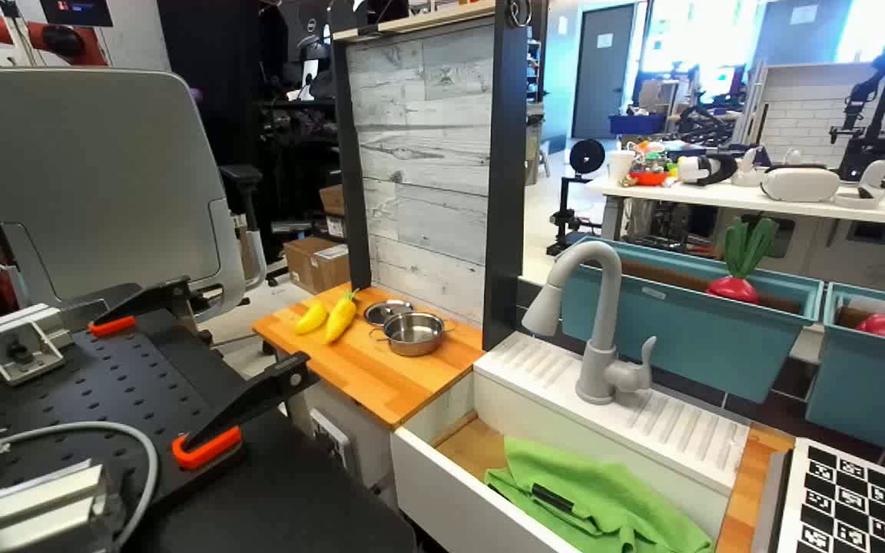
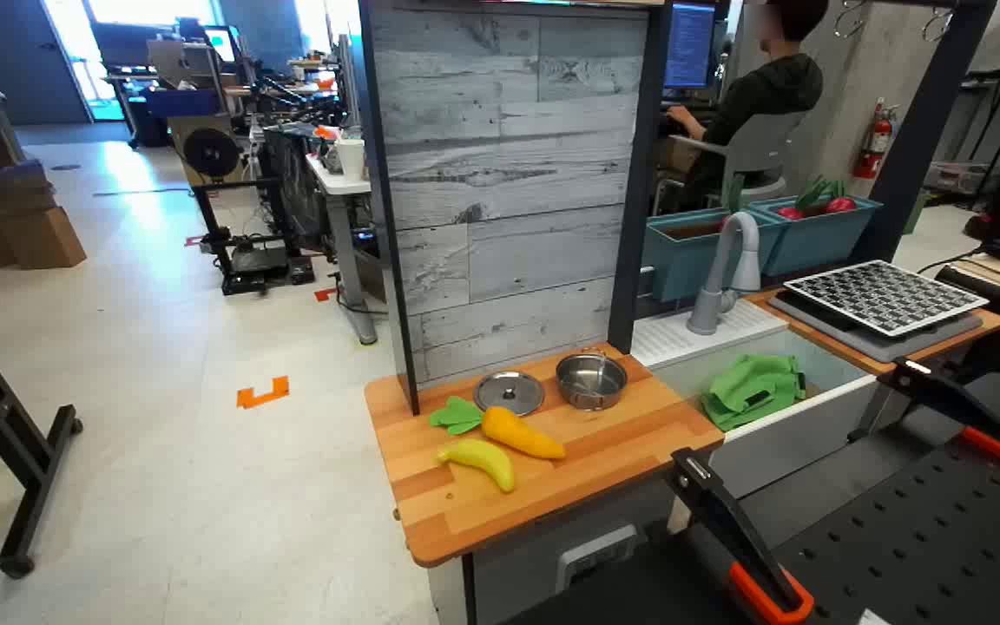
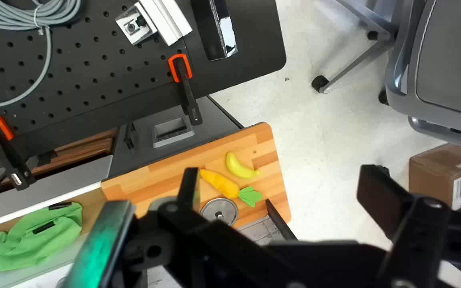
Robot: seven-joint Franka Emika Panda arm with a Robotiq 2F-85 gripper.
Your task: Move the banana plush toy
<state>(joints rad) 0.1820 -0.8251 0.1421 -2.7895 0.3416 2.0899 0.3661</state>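
Note:
The banana plush toy (image 1: 310, 317) is yellow and curved and lies on the wooden counter (image 2: 457, 525). It also shows in an exterior view (image 2: 481, 463) near the counter's front corner, and in the wrist view (image 3: 239, 167). My gripper (image 3: 280, 176) shows only in the wrist view. Its fingers are wide apart with nothing between them. It is high above the counter and floor. In the wrist picture the banana appears between the fingers, nearer the left finger, and well below them.
An orange carrot (image 2: 522, 432) with green leaves lies beside the banana. A metal lid (image 2: 509, 393) and a silver pot (image 2: 591, 380) stand behind. A grey wood-look panel (image 2: 509, 191) rises at the counter's back. A sink with green cloth (image 1: 596, 491) and a faucet (image 1: 604, 322) adjoin.

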